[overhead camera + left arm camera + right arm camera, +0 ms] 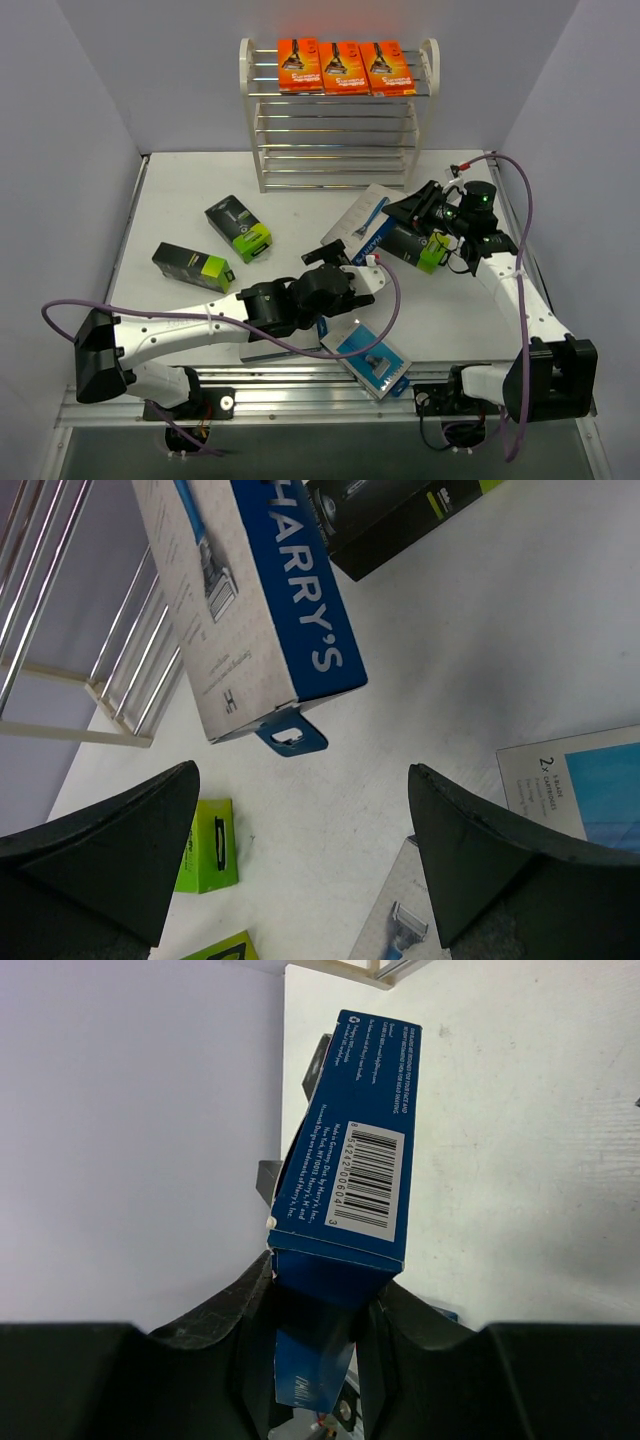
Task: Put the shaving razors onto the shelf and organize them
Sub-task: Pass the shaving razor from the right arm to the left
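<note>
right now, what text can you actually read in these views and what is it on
"HARRY'S": on the blue side of the blue pack gripped by the right gripper.
"2x": on the light-blue pack; the lines under it are too small.
Barcode label on the blue pack's end: digits and fine print too small to quote reliably.
Orange cards on the shelf: print too small.
Black-and-lime boxes: too blurred.
</note>
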### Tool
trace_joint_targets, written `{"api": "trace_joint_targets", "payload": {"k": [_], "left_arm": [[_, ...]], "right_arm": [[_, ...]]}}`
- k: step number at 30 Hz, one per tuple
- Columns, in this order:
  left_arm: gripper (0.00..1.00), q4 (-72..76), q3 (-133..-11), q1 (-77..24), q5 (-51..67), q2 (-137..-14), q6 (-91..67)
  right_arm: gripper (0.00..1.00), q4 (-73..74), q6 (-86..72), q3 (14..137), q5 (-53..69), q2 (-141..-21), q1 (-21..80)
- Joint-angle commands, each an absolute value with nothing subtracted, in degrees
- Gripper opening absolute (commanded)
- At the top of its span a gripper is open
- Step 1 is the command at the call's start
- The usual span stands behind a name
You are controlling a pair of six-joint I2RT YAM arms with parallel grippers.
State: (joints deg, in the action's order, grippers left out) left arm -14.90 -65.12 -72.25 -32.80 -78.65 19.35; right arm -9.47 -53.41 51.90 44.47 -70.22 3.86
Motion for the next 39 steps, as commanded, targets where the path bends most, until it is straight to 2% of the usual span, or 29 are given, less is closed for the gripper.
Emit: {"api": "trace_joint_targets", "payload": {"k": [1,13,18,23,24,27,30,32,34,35,36,37,39], "left_arm": [[0.94,-8.6,-66.5,-73.0,-33.5,-79.3,20.1],[0.94,-1.0,-67.6,-72.8,-43.1,-87.5,27.9],[1.00,2.3,-67.7,-72.3,-45.9,-88.1,28.7],[0.67,3.9,-67.4,-72.0,-46.1,-86.7,27.9],[0.55,4.1,-67.4,-72.0,-46.1,-86.5,27.8],[0.39,4.2,-68.0,-72.0,-46.2,-86.5,27.6],[0.33,3.9,-68.5,-72.0,-46.5,-86.7,27.3],[0.29,3.5,-68.5,-71.9,-46.8,-86.5,27.1],[0.24,2.8,-68.2,-71.9,-46.9,-85.6,25.9],[0.23,2.6,-67.9,-71.9,-46.9,-85.3,25.4],[0.21,2.4,-67.7,-71.7,-46.9,-84.7,24.3],[0.15,1.4,-67.2,-71.5,-46.8,-83.6,23.5],[0.13,0.2,-66.8,-71.3,-46.1,-82.4,21.0]], "right_arm": [[0.00,-15.4,-57.0,51.6,48.0,-68.0,4.1],[0.00,-18.5,-59.8,49.7,51.1,-67.1,4.1],[0.00,-17.8,-59.4,49.9,52.2,-66.4,4.0],[0.00,-16.6,-58.4,49.9,52.6,-65.8,4.1],[0.00,-16.6,-58.3,49.5,52.7,-65.8,4.0],[0.00,-17.2,-58.7,48.9,53.0,-65.4,4.0],[0.02,-16.8,-58.5,48.4,53.3,-65.1,4.0],[0.13,-16.4,-57.9,48.6,53.4,-65.0,4.0],[0.30,-15.3,-57.2,48.8,53.3,-65.1,3.8],[0.42,-15.1,-57.0,48.9,53.0,-65.0,3.6],[0.45,-15.0,-57.0,48.9,52.8,-65.0,3.6],[0.47,-14.9,-57.0,48.9,52.6,-65.1,3.3],[0.52,-14.9,-57.0,48.9,52.1,-65.3,3.3]]}}
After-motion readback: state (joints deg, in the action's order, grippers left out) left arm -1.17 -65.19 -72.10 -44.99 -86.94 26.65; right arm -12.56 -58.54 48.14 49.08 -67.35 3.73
